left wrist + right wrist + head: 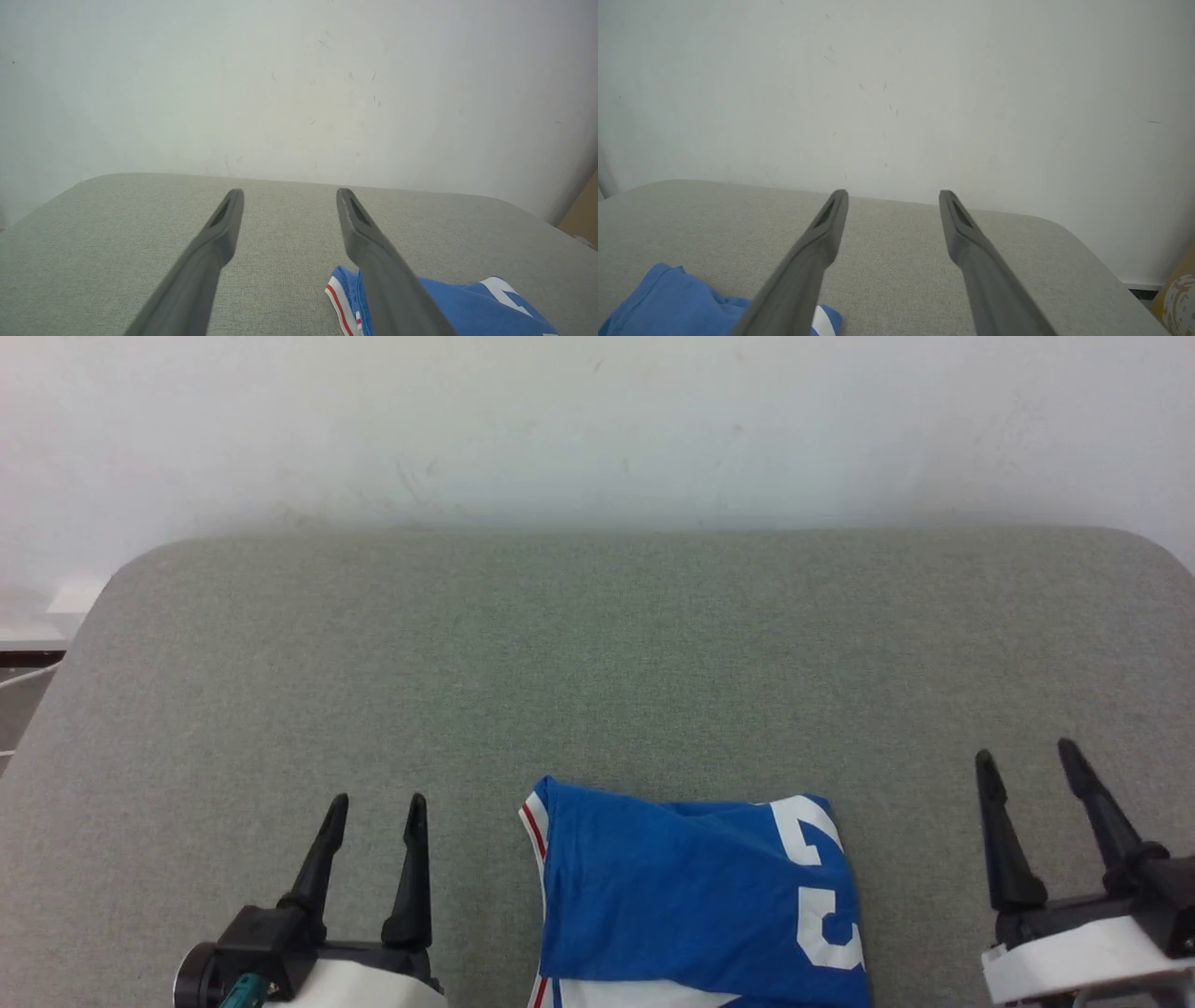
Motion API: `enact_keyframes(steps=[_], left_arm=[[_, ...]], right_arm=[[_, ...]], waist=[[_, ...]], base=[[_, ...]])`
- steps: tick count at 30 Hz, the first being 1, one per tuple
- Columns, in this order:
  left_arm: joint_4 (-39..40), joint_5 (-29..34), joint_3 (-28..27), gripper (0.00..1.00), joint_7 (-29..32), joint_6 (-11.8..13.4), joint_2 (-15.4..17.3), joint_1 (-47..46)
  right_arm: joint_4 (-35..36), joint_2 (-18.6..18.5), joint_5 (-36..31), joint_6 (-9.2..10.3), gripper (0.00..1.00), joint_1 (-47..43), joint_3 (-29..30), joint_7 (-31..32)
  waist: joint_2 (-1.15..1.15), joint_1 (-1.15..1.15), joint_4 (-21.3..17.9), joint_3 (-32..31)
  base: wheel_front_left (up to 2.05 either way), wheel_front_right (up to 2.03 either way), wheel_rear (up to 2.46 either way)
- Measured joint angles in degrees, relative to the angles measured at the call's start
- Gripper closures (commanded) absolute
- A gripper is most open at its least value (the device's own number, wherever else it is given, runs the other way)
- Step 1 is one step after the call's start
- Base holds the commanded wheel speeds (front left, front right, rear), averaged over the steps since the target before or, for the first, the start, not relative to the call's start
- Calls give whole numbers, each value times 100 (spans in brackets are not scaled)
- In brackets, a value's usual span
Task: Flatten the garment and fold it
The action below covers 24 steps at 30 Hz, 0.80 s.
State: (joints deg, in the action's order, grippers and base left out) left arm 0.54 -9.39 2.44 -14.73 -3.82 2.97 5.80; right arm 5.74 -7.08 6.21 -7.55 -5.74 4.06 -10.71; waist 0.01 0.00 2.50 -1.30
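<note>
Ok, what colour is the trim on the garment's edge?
Red-and-white striped trim, clearest in the left wrist view.

Garment (672, 896) cut off by head view's bottom edge (lower part unseen), lettering (792, 826) partly hidden

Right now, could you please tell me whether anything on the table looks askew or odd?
The shirt lies folded near the front edge of the table, but its far edge runs crooked, with a wrinkle across it. Nothing else stands out.

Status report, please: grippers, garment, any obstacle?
Left gripper open, empty. Right gripper open, empty. Garment lies folded between them, untouched. No obstacle seen.
</note>
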Motion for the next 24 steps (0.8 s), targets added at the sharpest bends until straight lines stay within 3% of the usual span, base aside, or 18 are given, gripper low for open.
enact_keyframes(steps=[5,9,18,24], left_arm=[[1,0,32,0,1,0,0,20],[2,21,67,0,1,0,1,12],[-16,34,126,0,0,0,1,-121],[-49,35,236,0,1,-1,1,-304]], right_arm=[[40,53,-19,0,0,-84,-62,64],[57,-54,108,0,0,-84,-98,499],[34,-775,1512,0,0,7,-645,2708],[-437,-891,2424,1,0,330,-839,3936]], waist=[[0,0,4,38],[0,0,45,79],[0,0,167,392],[0,1,292,681]], base=[[0,0,0],[0,0,0],[0,0,0],[0,0,0]])
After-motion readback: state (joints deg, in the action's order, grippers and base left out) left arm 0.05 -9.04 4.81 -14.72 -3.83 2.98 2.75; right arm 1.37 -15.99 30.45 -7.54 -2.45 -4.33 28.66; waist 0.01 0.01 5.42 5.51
